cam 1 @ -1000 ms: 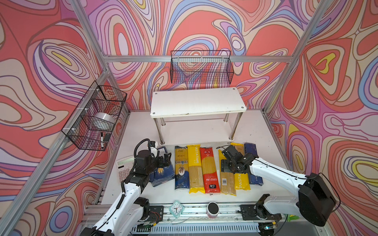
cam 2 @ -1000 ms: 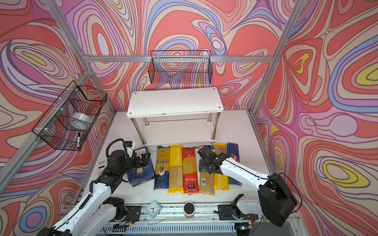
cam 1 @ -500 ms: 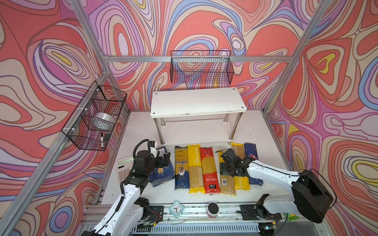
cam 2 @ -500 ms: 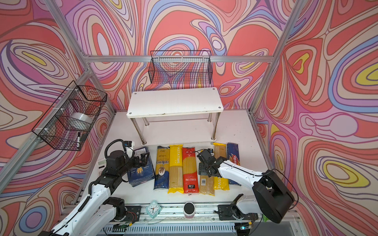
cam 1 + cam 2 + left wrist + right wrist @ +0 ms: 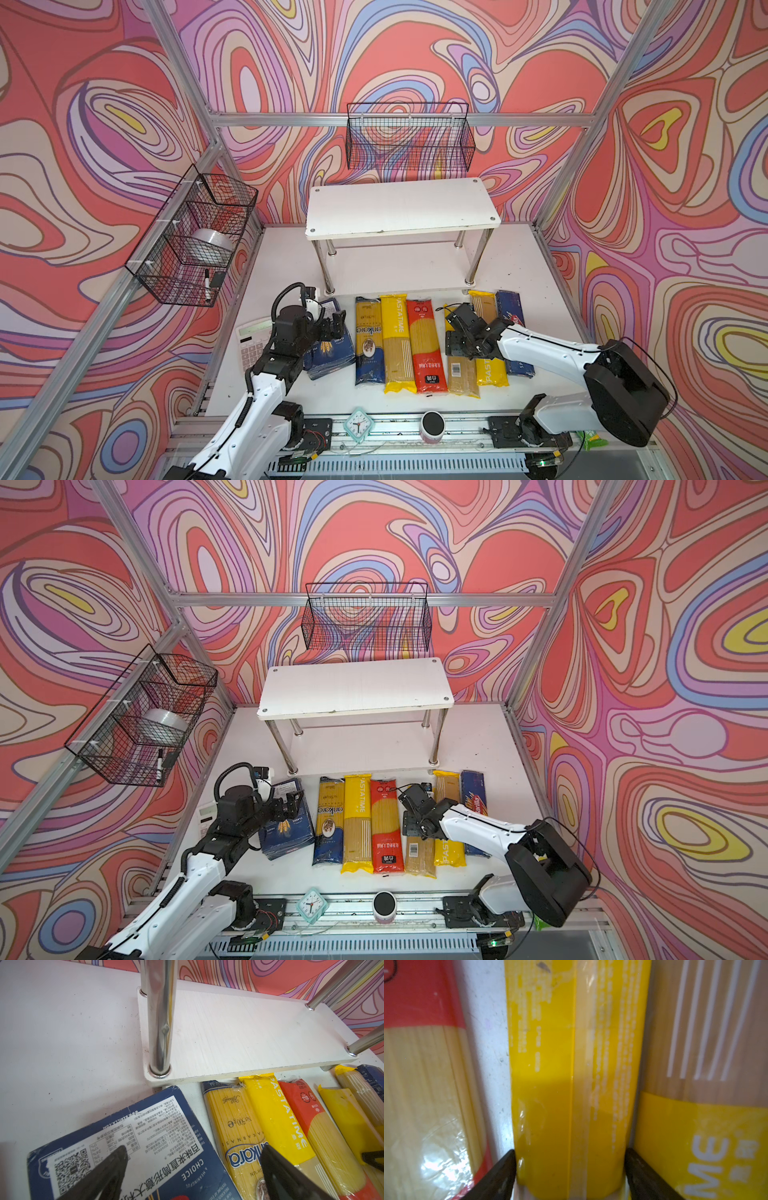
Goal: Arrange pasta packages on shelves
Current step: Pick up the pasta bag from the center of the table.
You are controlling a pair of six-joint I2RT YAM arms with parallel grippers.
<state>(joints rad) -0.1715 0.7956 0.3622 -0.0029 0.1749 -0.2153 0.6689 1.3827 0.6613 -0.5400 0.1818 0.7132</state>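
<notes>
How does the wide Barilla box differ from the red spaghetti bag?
The wide Barilla box is a broad dark-blue carton; the red spaghetti bag is narrow with a clear window. The box lies skewed under the open left gripper; the bag lies straight, with no gripper over it. Both lie on the table, off the shelves.

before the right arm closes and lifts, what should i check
1. right fingers either side of the yellow barcode pack: ok
2. gap to red pack: ok
3. gap to neighbouring PASTATIME pack: not ok, touching
4. shelf's lower board and top board bare: ok
5. left fingers open above blue Barilla box, holding nothing: ok
</notes>
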